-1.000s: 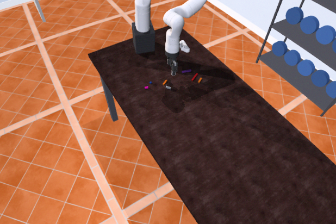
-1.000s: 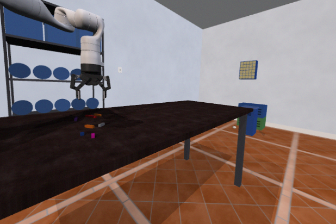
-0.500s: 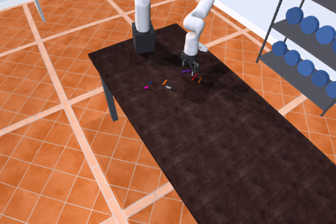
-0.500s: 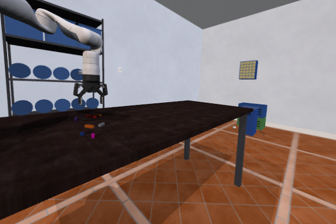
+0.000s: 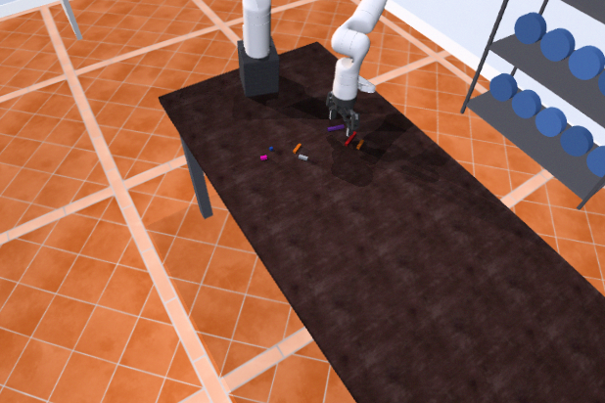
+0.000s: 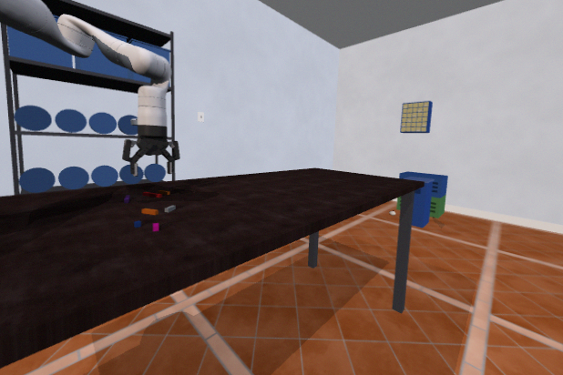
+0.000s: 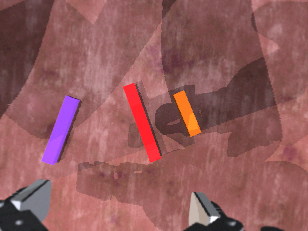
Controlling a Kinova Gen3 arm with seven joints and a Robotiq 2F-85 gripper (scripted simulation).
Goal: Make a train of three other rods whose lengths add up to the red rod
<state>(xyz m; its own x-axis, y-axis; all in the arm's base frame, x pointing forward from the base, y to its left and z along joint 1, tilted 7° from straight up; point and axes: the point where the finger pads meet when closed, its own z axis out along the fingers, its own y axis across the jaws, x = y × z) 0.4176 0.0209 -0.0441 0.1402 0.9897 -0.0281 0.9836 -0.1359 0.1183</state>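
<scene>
A dark table [image 5: 441, 262] carries seven small rods, all lying flat and apart from one another. The gripper [image 5: 349, 121] hangs above the far group with its fingers spread wide and nothing between them. Below it the red rod [image 5: 349, 138] lies between a purple rod [image 5: 336, 128] on its left and an orange rod [image 5: 360, 145] just to its right; the wrist view shows the red rod [image 7: 142, 122], the purple rod [image 7: 61, 129] and the orange rod [image 7: 187, 113] lying roughly side by side with bare table between them. Further left on the table sit a second orange rod [image 5: 297, 148], a grey rod [image 5: 303, 157], a magenta rod [image 5: 263, 157] and a tiny blue rod [image 5: 271, 149], loosely scattered. Nothing on the table blocks the gripper from the rods beneath it. At the right of the top view a shelf rack [image 5: 494, 29] holds rows of blue discs [image 5: 557, 44]. In the exterior view a blue box [image 6: 421, 198] stands on the floor beyond the table's far end.
</scene>
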